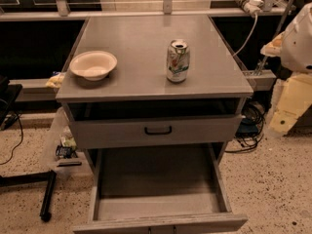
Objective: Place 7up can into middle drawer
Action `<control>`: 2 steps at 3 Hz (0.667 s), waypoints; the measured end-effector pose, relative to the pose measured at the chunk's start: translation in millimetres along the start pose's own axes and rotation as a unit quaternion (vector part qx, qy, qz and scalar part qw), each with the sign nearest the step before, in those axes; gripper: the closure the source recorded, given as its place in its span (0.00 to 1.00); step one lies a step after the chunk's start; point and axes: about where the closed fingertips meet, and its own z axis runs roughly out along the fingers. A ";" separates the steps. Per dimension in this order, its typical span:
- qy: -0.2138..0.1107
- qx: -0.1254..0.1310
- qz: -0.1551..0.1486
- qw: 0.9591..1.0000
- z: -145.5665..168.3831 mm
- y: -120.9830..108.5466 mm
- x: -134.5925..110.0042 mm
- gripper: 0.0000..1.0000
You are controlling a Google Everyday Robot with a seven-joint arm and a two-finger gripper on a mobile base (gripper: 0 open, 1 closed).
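Table [146, 48]: grey metal cabinet with a flat top, seen from the near side and slightly above.

7up can [178, 61]: silvery-white with green and a little red print. It stands upright on the table top, right of centre and towards the near edge, with its opened mouth facing up. It touches nothing else.

Bowl [93, 65]: cream, shallow and upright, on the left part of the table top near the left edge. It is well apart from the 7up can.

Drawer front [112, 133]: grey, with a small black bar handle [158, 129] at its middle. It sits just under the table top, with a dark gap above it.

Middle drawer [156, 179]: wide grey box pulled out towards the near side, below the drawer front. Its floor is flat and bare, with low side walls at left and right. The 7up can is not in it.

Tool [285, 108]: pale cream part at the right edge of the scene, below a white rounded arm housing [302, 38]. It is off the table, beside its right side and well apart from the 7up can. It is open, and no object is seen in its hold.

Cables [251, 126]: dark loops on the speckled floor [273, 189], right of the table.
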 end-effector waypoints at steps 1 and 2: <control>0.000 0.000 0.000 1.000 0.0 -0.1 0.0 0.00; -0.009 0.012 0.005 1.000 0.2 -7.9 -3.0 0.00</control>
